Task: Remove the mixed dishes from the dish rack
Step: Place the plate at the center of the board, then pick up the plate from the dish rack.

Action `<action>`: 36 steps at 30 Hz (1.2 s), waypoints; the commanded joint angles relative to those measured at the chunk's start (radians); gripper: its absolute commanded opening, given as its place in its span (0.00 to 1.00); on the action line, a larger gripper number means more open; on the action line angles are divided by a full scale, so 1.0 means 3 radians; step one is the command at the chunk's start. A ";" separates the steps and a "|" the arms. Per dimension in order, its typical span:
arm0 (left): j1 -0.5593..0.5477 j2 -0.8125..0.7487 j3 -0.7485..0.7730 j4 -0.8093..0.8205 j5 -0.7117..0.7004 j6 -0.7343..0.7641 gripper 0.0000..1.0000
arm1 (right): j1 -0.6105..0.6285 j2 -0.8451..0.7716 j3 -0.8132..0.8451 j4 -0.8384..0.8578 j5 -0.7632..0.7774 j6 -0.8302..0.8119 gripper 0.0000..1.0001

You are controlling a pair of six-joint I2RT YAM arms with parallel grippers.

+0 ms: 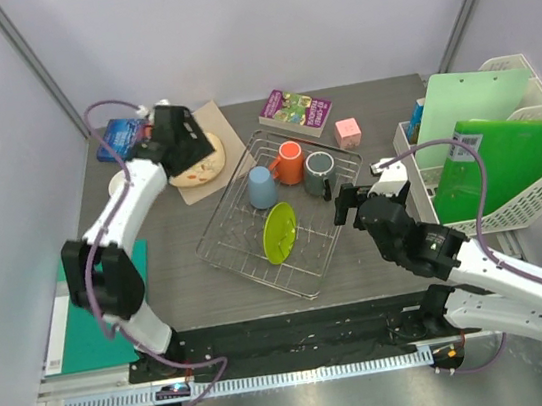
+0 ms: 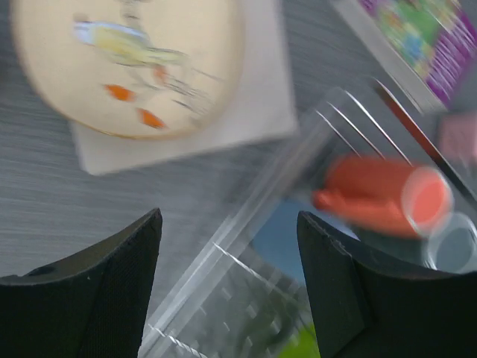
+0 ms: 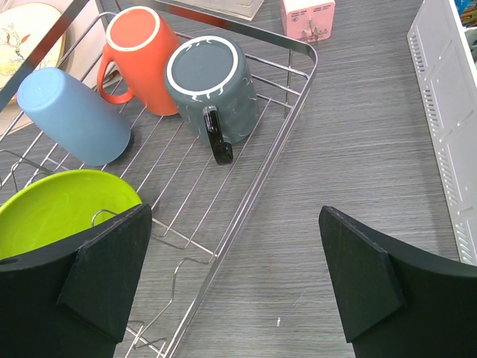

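Right gripper: its two black fingers are wide apart and hold nothing; it hovers just beside the right rim of the dish rack.
Left gripper: the fingers are also apart and hold nothing; it hangs over the far left part of the table, above the beige plate. This wrist view is blurred.
Beige plate: outside the rack, on a pale square mat; it has a small painted drawing with orange spots, no words.
Rack contents: light blue mug, orange mug and dark grey mug close together at the far end; the lime green plate stands on edge between the prongs nearer the arms.
Mug markings: orange and grey show a white ring on the upper end; no brand is visible.
Book: purple and green cover, behind the rack; the lettering is too small to read.
Pink cube: just beyond the far right corner of the rack.
White basket: on the right, holding green folders; one carries a white barcode label, not readable.
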 commanded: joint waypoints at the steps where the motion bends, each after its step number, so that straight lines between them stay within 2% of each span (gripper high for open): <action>1: -0.1184 -0.0834 -0.0453 0.0459 -0.0704 0.0547 0.73 | -0.0007 -0.0035 0.0027 0.0143 0.0109 0.0030 0.98; 5: -0.1922 -0.1274 -0.1076 0.0797 -0.1088 0.0690 0.73 | -0.0012 -0.0060 0.0037 0.0148 0.0155 0.0005 0.98; 7: -0.2249 -0.1453 -0.1495 0.1011 -0.1525 0.0767 0.74 | -0.0017 -0.0045 0.0047 0.0153 0.0140 0.0000 0.99; 14: -0.2378 -0.1572 -0.1921 0.1079 -0.1497 0.0501 0.74 | -0.0012 0.0057 0.0063 0.0153 0.0048 0.0051 0.98; 26: -0.2619 -0.1398 -0.2029 0.1160 -0.1467 0.0409 0.68 | -0.0017 0.0144 0.0063 0.0158 0.0027 0.0082 0.98; 33: -0.2716 -0.1255 -0.2121 0.1191 -0.1497 0.0384 0.55 | -0.0017 0.0164 0.0032 0.0158 0.0022 0.0102 0.98; 36: -0.2767 -0.1178 -0.2157 0.1232 -0.1564 0.0394 0.44 | -0.0012 0.0175 0.0032 0.0158 0.0022 0.0097 0.98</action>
